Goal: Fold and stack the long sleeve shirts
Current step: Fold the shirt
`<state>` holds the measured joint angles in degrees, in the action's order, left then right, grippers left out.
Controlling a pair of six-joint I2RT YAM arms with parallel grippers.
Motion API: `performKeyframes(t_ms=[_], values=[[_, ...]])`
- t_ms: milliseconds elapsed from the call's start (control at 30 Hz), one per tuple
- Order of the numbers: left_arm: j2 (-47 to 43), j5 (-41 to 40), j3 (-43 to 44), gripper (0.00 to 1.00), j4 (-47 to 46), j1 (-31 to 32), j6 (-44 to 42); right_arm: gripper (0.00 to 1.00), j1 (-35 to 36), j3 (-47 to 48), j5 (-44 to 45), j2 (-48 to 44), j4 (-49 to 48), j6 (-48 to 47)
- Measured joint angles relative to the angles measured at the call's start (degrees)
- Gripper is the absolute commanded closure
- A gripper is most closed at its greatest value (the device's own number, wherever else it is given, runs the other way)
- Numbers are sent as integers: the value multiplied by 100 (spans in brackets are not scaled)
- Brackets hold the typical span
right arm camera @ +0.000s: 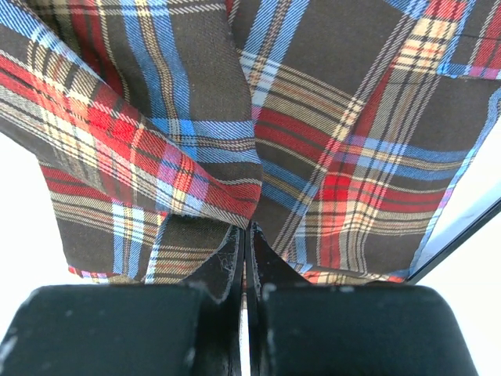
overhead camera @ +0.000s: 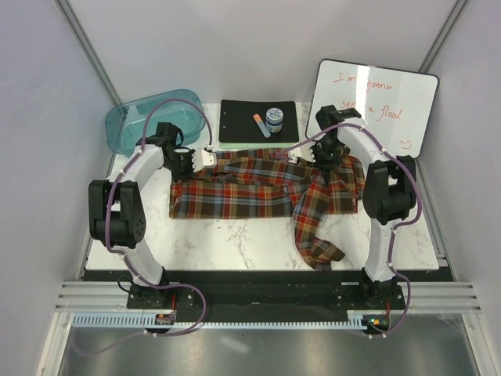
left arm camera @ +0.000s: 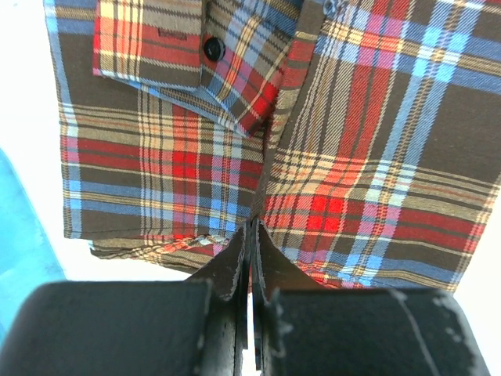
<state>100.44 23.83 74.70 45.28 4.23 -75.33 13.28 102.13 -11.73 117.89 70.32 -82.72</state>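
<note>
White marble-patterned tabletop [overhead camera: 235,243] between pale grey walls carries a soft, long-sleeved plaid flannel shirt [overhead camera: 243,192] in red, orange, brown and blue-grey checks. It lies across the middle of the top view with its long axis running left to right. Its right part is bunched, and one sleeve [overhead camera: 317,235] trails down toward the lower centre-right.

The left gripper [overhead camera: 207,157] sits at the shirt's upper left edge and the right gripper [overhead camera: 296,155] at its upper right. In the left wrist view the left gripper [left arm camera: 249,235] has its black jaws pressed together on the woven cloth [left arm camera: 376,157], a crease running up from the tips, with a dark round button [left arm camera: 213,48] on a flap at upper left. The right gripper [right arm camera: 244,235] is likewise clamped on folded fabric [right arm camera: 329,157].

At upper left stands a translucent teal plastic bin [overhead camera: 129,121]. At top centre a black clipboard [overhead camera: 239,117] bears an orange marker [overhead camera: 261,125] and a small round jar [overhead camera: 274,118]. A whiteboard [overhead camera: 407,86] with red handwriting leans at upper right.
</note>
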Motion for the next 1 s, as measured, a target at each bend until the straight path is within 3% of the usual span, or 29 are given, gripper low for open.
performKeyframes(t_ms=[400, 467, 500, 567, 600, 633, 700, 833, 1000], values=[[136, -111, 79, 98, -111, -39, 0, 98, -2, 98, -20, 48, -22, 20], [192, -125, 85, 97, -151, -48, 0, 86, -2, 188, -22, 96, -42, 55], [236, -129, 85, 93, -188, -57, 2, 68, -2, 212, -20, 127, -74, 101], [348, -140, 90, 79, -247, -79, 13, 54, -4, 267, -20, 212, -101, 216], [415, -168, 90, 74, -280, -92, 76, 42, -11, 313, -24, 278, -114, 315], [459, -205, 90, 67, -319, -107, 138, 40, -24, 369, -33, 339, -127, 424], [481, -264, 90, 63, -407, -160, 391, 33, -94, 492, -87, 417, -138, 723], [367, -286, 90, 50, -518, -326, 1130, 31, -463, 883, -433, 431, 26, 1458], [-227, -264, -35, 49, -527, -341, 2022, 37, -1438, 887, -1287, 361, 234, 2531]])
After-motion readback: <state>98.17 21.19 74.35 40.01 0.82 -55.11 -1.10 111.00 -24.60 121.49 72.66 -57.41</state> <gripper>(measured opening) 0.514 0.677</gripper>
